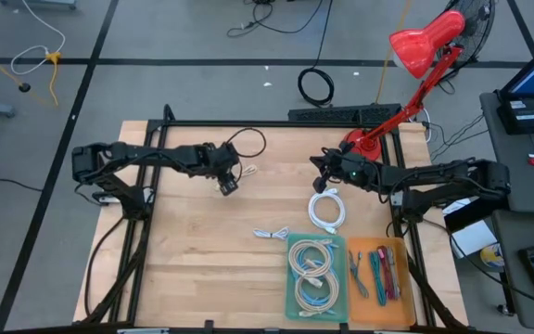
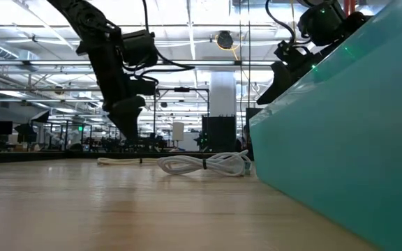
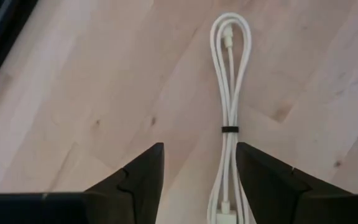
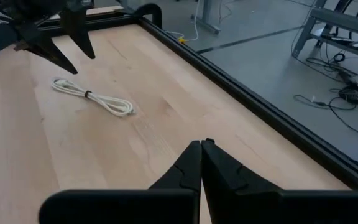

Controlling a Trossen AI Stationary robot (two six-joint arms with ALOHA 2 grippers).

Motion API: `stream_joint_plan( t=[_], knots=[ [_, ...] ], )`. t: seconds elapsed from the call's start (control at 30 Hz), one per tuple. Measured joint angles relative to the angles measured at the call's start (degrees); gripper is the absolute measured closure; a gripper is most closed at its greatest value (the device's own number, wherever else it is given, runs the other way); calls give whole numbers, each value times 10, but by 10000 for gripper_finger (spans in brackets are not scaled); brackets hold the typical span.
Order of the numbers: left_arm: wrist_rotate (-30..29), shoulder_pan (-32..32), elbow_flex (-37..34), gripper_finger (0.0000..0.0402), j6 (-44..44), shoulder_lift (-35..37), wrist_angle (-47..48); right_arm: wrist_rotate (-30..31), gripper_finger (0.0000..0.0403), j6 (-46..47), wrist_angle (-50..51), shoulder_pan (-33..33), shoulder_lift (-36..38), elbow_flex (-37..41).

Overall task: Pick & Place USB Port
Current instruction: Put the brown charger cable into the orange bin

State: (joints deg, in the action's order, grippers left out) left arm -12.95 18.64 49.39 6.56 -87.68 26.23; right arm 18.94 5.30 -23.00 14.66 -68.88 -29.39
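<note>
Now released: left tool (image 3: 199,180), fingers (image 3: 143,177) spread, hanging just above a white USB cable (image 3: 230,118) bundled with a dark tie, lying flat on the wooden bench (image 1: 193,260) near its far left part. Clenched and holding nothing: right tool (image 4: 201,155), raised over the bench's far right side. Near the front edge: a teal tray (image 1: 291,295) of coiled cables, beside an orange tray (image 1: 402,278) of cables.

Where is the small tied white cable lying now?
In the high view the tied white cable lies flat on the table's far left part, beside the open left claw, apart from it.
</note>
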Motion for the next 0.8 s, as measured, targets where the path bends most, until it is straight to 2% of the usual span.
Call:
stream_joint_plan(
  t=[0.37,0.53,0.8],
  knots=[
    [29,19,-76,197,15,-1,-35,-12,403,7,-1,0,0,0],
    [73,14,-82,197,24,-1,-59,-12,403,7,-4,0,0,0],
    [85,5,-82,197,26,-9,-89,-12,403,7,-6,0,0,0]
  ],
)
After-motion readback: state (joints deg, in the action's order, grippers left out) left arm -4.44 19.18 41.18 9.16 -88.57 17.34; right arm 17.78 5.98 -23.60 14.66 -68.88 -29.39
